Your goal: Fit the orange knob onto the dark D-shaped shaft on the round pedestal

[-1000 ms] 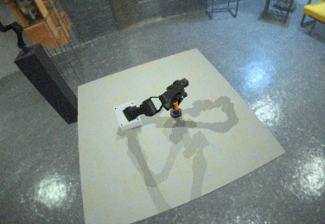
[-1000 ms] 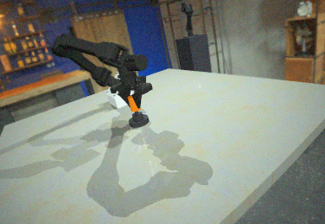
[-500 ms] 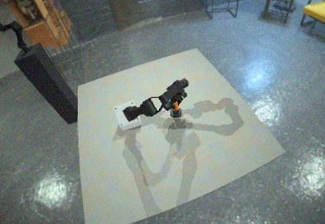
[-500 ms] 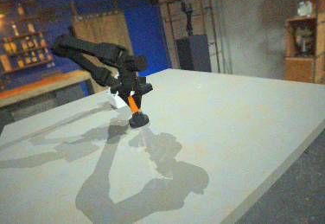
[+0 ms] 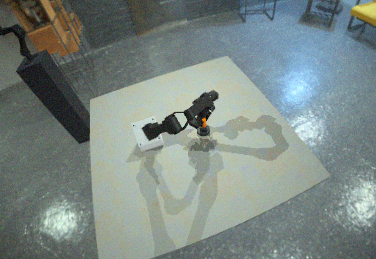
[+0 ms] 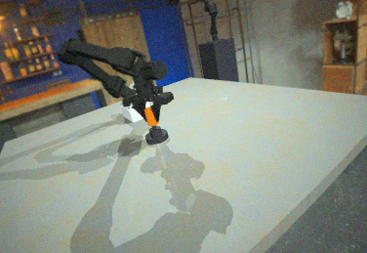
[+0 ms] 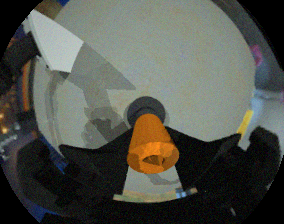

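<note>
The end effector [image 5: 204, 119] [image 6: 151, 115] [image 7: 149, 129] is clamped on the orange knob [image 5: 204, 123] [image 6: 150, 117] [image 7: 152, 136], one finger on each side of it. The knob's lower end is at or just above the shaft on the dark round pedestal [image 5: 203, 132] [image 6: 156, 137] [image 7: 134, 110]; whether it touches cannot be told. In the exterior view the knob leans, its top toward 11 o'clock and its foot toward 5 o'clock, while the pedestal sits flat on the table [image 5: 240, 172] [image 6: 273, 153] [image 7: 188, 60]. In the top view the white base block [image 5: 151, 144] [image 6: 132, 113] [image 7: 57, 45] lies toward 9 o'clock from the pedestal.

The step in hand looks to be seating and lining up, with the push down still to do. The lean should come out first: a tilted hole would likely bind on the rim of the shaft, even with the flats matched. With the knob upright and centred, light downward pressure and a slow twist, a little toward 1 o'clock and then toward 11, should let the flat find its mate. Pressing hard before it drops risks jamming it or making it slip in the grip. Once it sinks, stop turning, press straight down until it meets the pedestal, and only then let go.
</note>
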`<state>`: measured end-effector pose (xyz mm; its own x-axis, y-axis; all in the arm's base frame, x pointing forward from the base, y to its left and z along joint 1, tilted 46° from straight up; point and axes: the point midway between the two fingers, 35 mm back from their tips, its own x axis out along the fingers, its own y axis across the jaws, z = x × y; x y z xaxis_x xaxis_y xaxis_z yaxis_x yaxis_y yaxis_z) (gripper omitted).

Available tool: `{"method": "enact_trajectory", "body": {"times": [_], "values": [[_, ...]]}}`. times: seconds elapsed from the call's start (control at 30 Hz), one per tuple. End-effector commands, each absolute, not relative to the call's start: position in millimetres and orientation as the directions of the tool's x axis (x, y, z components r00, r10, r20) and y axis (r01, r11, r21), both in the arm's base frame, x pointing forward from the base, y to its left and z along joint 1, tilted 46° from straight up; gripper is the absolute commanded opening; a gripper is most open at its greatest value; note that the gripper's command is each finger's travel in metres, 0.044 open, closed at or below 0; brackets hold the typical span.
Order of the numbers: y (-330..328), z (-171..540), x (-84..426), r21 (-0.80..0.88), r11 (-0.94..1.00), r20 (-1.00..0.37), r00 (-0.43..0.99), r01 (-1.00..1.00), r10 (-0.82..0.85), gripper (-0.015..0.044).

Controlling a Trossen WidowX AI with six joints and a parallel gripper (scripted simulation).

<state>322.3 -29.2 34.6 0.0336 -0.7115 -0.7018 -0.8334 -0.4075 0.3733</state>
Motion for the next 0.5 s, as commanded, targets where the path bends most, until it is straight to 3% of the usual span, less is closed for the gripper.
{"method": "enact_trajectory", "body": {"times": [0.0, 0.47], "values": [[-29.6, 33.1, 322.0, 0.394, -0.429, -0.703, 0.034, -0.813, -0.711, 0.0], [-31.3, 31.7, 322.2, 0.394, -0.429, -0.703, 0.034, -0.813, -0.711, 0.0]]}}
